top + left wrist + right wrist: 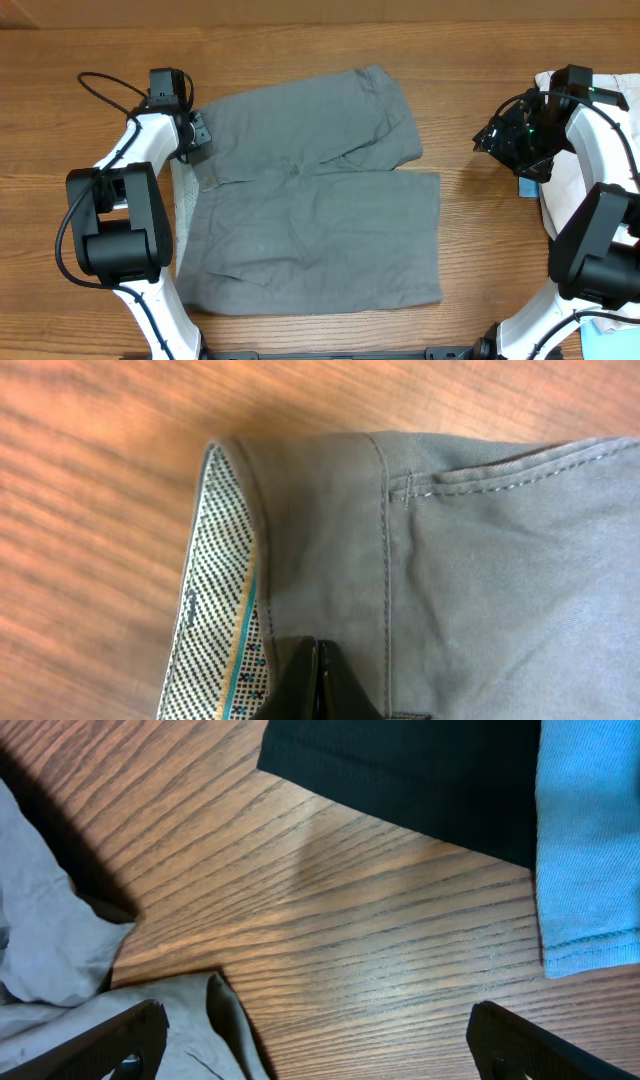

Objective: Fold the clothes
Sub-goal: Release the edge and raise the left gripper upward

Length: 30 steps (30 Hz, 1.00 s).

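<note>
The grey shorts (310, 220) lie spread flat in the middle of the table, legs to the right. My left gripper (196, 135) is at their top-left waistband corner. In the left wrist view its fingers (318, 665) are shut together, tips down in the grey waistband (330, 530) beside the dotted inner lining (215, 620). My right gripper (508, 140) hovers right of the shorts, open and empty (325, 1050) over bare wood, with a grey leg edge (60, 960) at its left finger.
A pile of other clothes sits at the right table edge: beige (572, 185), a black piece (400, 770) and a light-blue piece (590, 840). White mesh lining (184, 215) shows along the shorts' left side.
</note>
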{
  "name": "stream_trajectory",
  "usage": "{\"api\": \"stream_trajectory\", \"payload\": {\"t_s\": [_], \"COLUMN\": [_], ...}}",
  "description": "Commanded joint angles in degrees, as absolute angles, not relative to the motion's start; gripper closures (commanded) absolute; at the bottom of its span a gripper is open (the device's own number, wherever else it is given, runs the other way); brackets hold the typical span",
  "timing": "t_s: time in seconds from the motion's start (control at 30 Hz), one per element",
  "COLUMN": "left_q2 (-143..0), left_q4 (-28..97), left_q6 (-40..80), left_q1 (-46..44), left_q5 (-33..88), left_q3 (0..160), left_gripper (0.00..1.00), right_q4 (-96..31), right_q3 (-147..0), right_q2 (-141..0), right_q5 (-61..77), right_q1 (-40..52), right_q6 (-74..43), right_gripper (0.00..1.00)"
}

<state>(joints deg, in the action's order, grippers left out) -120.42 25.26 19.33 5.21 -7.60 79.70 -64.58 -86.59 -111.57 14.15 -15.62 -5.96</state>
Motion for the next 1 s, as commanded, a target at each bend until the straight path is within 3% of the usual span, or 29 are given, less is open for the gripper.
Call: {"api": "stream_trajectory", "payload": {"t_s": [0.0, 0.33, 0.47, 0.73, 0.97], "left_q2": [-123.98, -136.51, -136.29, -122.08, -104.66], "left_q4": [21.58, 1.69, 0.3, 15.33, 41.01], "left_q6": [17.87, 14.96, 14.96, 12.34, 13.67], "left_q1": [5.19, 5.1, 5.08, 3.97, 3.03], "left_q5": [-7.62, 4.43, 7.25, 7.31, 7.53], "left_q3": [76.97, 77.06, 79.61, 93.34, 100.75], "left_gripper": [0.96, 0.96, 0.96, 0.92, 0.96], "right_q4": [-64.51, -64.51, -64.51, -64.51, -64.51], "right_q3": [-88.2, -88.2, -88.2, -88.2, -88.2], "right_q2": [-110.1, -110.1, -110.1, -110.1, -110.1], "right_q5": [14.15, 14.15, 14.15, 14.15, 14.15], "right_q1": [-15.51, -15.51, -15.51, -15.51, -15.51], "right_q6": [-6.04, -6.04, -6.04, -6.04, -6.04], "right_gripper": [0.0, 0.0, 0.0, 0.0, 0.0]}}
